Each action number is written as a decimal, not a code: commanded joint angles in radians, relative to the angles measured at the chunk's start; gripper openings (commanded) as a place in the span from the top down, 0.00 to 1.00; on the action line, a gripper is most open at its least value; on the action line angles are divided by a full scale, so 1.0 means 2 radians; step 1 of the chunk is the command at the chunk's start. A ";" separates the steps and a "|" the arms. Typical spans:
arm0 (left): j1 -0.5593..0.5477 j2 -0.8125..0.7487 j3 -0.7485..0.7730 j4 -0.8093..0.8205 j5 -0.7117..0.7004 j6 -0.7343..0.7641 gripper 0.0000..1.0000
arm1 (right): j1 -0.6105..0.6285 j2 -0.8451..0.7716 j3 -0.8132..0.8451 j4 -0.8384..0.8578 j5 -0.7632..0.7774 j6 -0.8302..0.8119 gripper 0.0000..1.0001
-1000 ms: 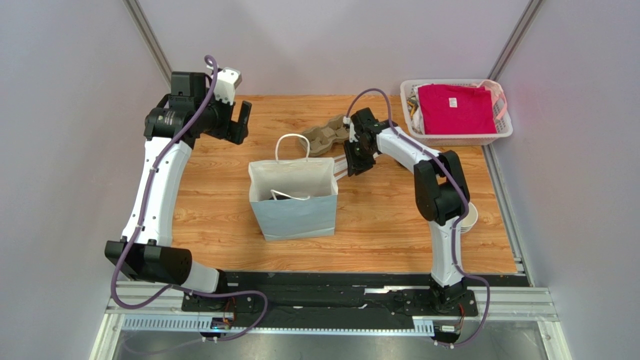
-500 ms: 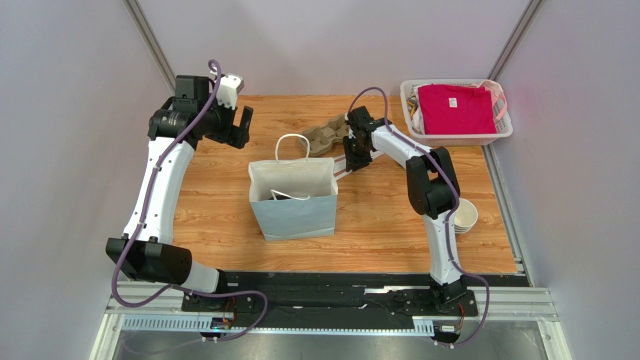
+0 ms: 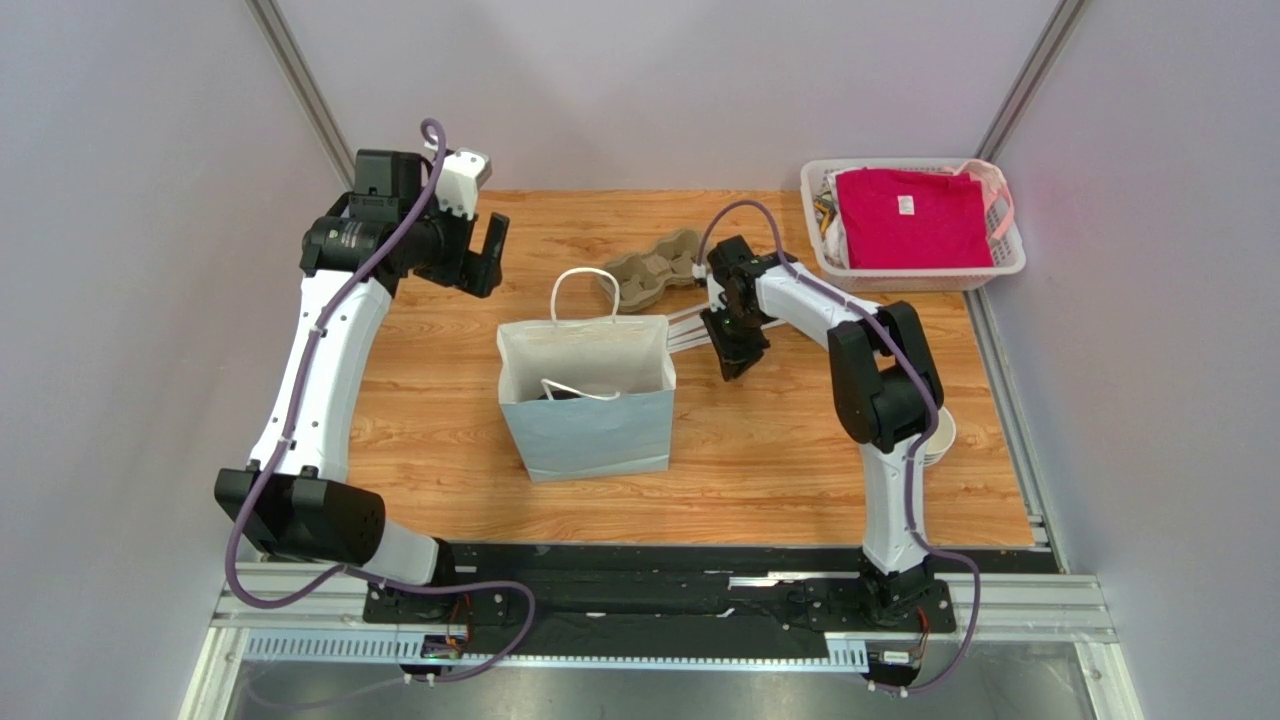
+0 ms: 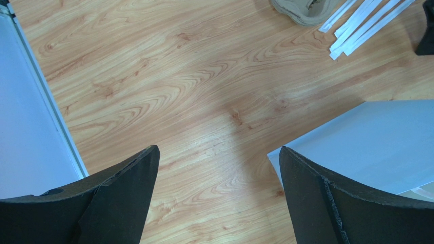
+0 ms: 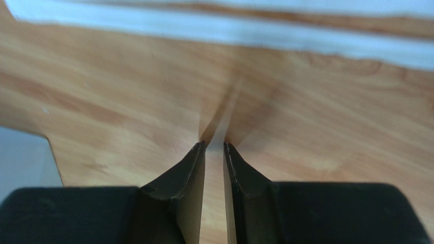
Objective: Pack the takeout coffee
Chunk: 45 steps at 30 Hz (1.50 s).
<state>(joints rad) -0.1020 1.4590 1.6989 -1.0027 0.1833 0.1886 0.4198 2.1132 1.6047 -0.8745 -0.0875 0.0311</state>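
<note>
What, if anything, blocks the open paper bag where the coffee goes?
Nothing visible. The paper bag stands open at the top, with its own handle drooping and something dark inside. No lidded coffee cup shows in any view, so its own path cannot be judged.

left arm [image 3: 308, 375], right arm [image 3: 890, 503]: white links, black joints | purple cables [image 3: 229, 567] | black fingers [image 4: 117, 203]

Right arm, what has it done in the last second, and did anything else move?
The right gripper swung from beside the thin white sticks toward the near edge, jaws now almost together; a grip isn't clear. The open left gripper, pale blue paper bag and white laundry basket stayed put.
</note>
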 commanded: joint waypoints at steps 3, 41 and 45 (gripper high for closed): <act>0.004 0.001 0.014 0.011 0.015 0.006 0.04 | -0.022 -0.053 0.001 -0.059 -0.040 -0.044 0.72; 0.005 0.032 0.049 -0.008 0.033 0.025 0.05 | -0.024 0.088 0.199 -0.068 -0.087 -0.420 0.48; 0.005 0.034 0.051 -0.012 0.032 0.025 0.05 | -0.024 0.098 0.202 -0.068 -0.087 -0.424 0.50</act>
<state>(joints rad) -0.1013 1.5234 1.7603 -1.0206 0.2310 0.2199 0.3698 2.2898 1.9648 -1.0302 -0.2615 -0.7704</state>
